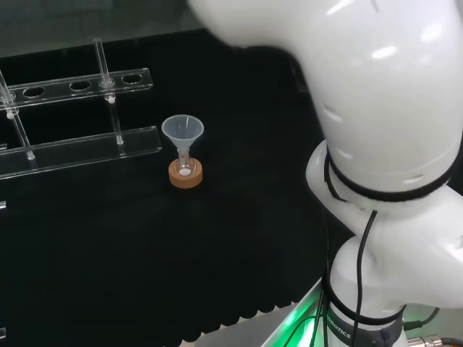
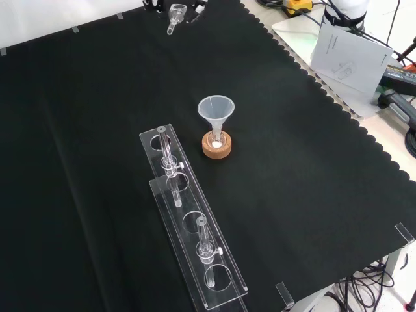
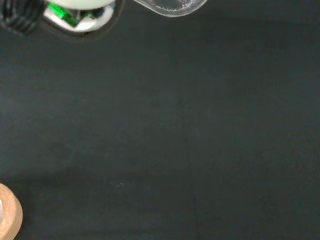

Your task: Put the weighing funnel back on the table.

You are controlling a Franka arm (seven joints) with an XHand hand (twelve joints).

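The funnel [image 2: 215, 108] stands mouth up with its stem in a small flask [image 2: 216, 139] on a cork ring [image 2: 216, 148], near the middle of the black cloth [image 2: 97, 130]. A spot of white lies at the bottom of the flask. In the front view, a clear rack [image 2: 192, 229] lies just left of the ring and runs toward the near edge, with clear tubes standing in some of its holes.

The front view also shows the weighing funnel [image 2: 174, 14] at the far edge of the cloth, well apart from the ring. It sits between dark parts of my hand [image 2: 152, 5], which pinches it. In the head view my own white links [image 1: 376, 108] cover that side. The wrist view shows the piece's rounded clear bowl close up over bare cloth.

It is a small clear scoop, and its short stem slants toward the near left in the front view. I cannot tell whether anything is in it.
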